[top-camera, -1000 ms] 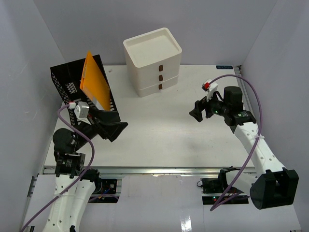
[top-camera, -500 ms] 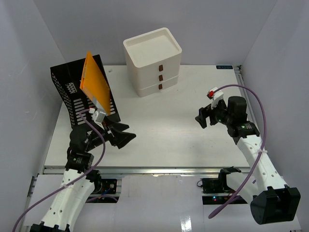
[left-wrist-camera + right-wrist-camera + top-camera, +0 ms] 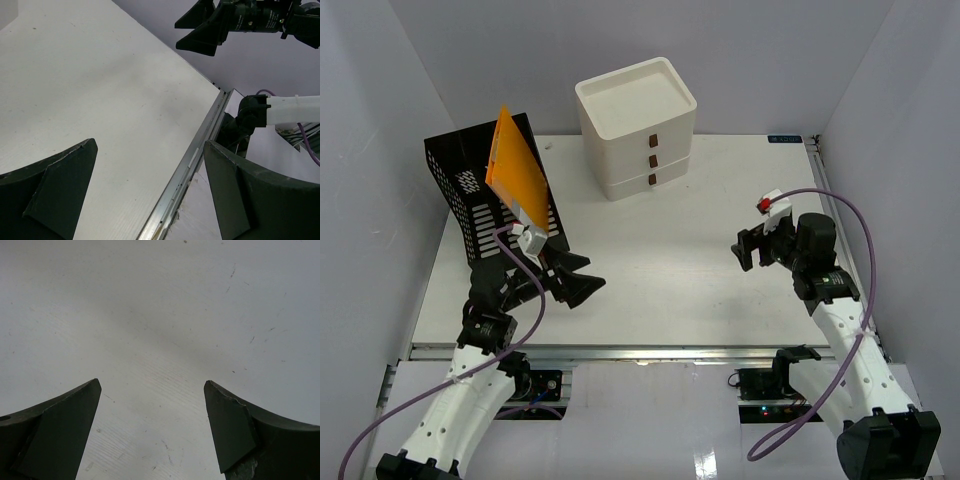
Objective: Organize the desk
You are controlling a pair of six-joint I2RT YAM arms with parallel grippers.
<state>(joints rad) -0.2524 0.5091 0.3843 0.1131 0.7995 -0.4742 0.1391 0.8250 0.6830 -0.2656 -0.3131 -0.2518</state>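
Observation:
The desk (image 3: 650, 250) is a wide white tabletop with a metal rail (image 3: 640, 350) along its front edge. My left gripper (image 3: 582, 278) is open and empty, high over the desk's front left, beside the black mesh file holder (image 3: 470, 195). In the left wrist view its jaws stand wide apart over the desk (image 3: 100, 100) and the rail (image 3: 190, 170). My right gripper (image 3: 748, 247) is open and empty above the desk's right side. The right wrist view shows only bare desk surface (image 3: 160, 330) between its spread jaws.
The black mesh file holder at the back left holds an orange folder (image 3: 515, 165) standing upright. A cream three-drawer box (image 3: 637, 125) stands at the back centre. Grey walls close the left, back and right sides.
My left arm has pulled back toward the front edge and lowered; its gripper now sits right of the file holder. My right arm has drawn back to the right and nearer. Both stay open.

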